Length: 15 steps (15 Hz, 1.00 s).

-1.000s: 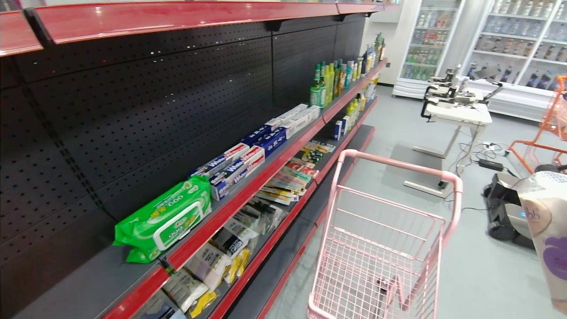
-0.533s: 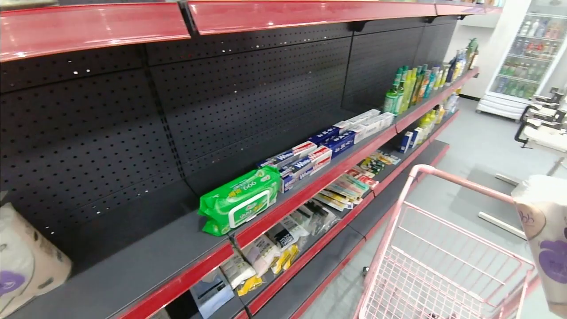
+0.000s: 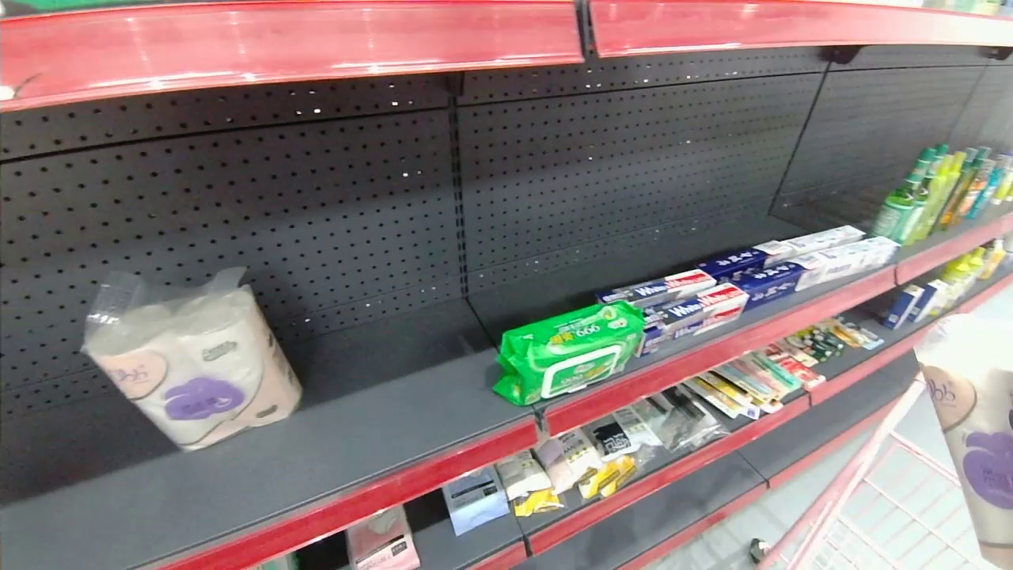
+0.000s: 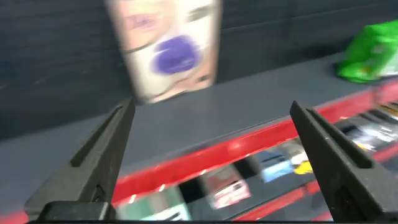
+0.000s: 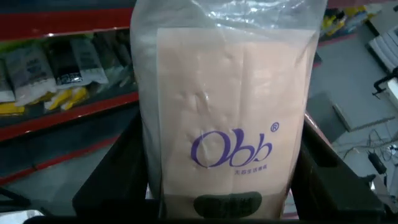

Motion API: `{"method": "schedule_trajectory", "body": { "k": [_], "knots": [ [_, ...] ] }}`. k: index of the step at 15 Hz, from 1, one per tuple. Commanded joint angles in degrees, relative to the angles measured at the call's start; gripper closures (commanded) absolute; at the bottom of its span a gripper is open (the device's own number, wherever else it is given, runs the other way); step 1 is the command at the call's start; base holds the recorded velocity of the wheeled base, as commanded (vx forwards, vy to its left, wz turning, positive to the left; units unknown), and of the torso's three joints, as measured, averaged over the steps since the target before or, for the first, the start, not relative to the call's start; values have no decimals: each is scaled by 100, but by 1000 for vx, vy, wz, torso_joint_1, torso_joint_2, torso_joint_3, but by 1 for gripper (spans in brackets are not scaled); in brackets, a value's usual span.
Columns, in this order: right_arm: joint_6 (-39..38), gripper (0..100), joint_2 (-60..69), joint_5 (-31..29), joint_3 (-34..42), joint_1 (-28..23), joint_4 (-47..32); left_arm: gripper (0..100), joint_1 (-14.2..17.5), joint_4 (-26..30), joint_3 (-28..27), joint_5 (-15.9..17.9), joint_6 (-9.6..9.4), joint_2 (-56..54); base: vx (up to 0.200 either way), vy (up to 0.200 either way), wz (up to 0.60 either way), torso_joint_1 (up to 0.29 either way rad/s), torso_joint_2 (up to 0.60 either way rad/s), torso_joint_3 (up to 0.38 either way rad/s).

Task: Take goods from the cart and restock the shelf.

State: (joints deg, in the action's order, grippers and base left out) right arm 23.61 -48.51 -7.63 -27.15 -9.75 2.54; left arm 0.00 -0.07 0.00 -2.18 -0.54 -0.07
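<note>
A pack of toilet paper rolls (image 3: pixel 194 360) with a purple mark stands upright on the dark middle shelf (image 3: pixel 380 423), at the left. In the left wrist view that pack (image 4: pixel 168 50) is ahead of my left gripper (image 4: pixel 211 165), which is open and holds nothing. My right gripper (image 5: pixel 222 155) is shut on a second toilet paper pack (image 5: pixel 227 118), its black fingers (image 5: pixel 115 177) pressing both sides. The held pack (image 3: pixel 973 427) hangs at the right edge of the head view, above the pink cart (image 3: pixel 863 507).
A green wipes pack (image 3: pixel 570 348) lies on the same shelf, with toothpaste boxes (image 3: pixel 696 297) and green bottles (image 3: pixel 926 194) farther right. The lower shelf holds small packets (image 3: pixel 601 451). Bare shelf lies between the standing pack and the wipes.
The head camera has swung left along the shelf, bringing the standing toilet paper pack into view. The held pack keeps its place at the right edge.
</note>
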Motion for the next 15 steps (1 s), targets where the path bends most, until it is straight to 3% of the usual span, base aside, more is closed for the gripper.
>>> {"method": "schedule_trajectory", "body": {
  "k": [1,4,15],
  "knots": [
    [3,100,43,-2,-1,0,1,0,0,-1,0,-2,1,7,0,0,600,-2,7,2],
    [12,100,148,-10,87,-9,-7,0,0,-1,0,-2,1,7,0,0,600,2,-1,2],
    [-15,100,896,-10,430,-35,-43,0,0,-1,0,16,-69,7,0,0,0,0,0,0]
  ]
}}
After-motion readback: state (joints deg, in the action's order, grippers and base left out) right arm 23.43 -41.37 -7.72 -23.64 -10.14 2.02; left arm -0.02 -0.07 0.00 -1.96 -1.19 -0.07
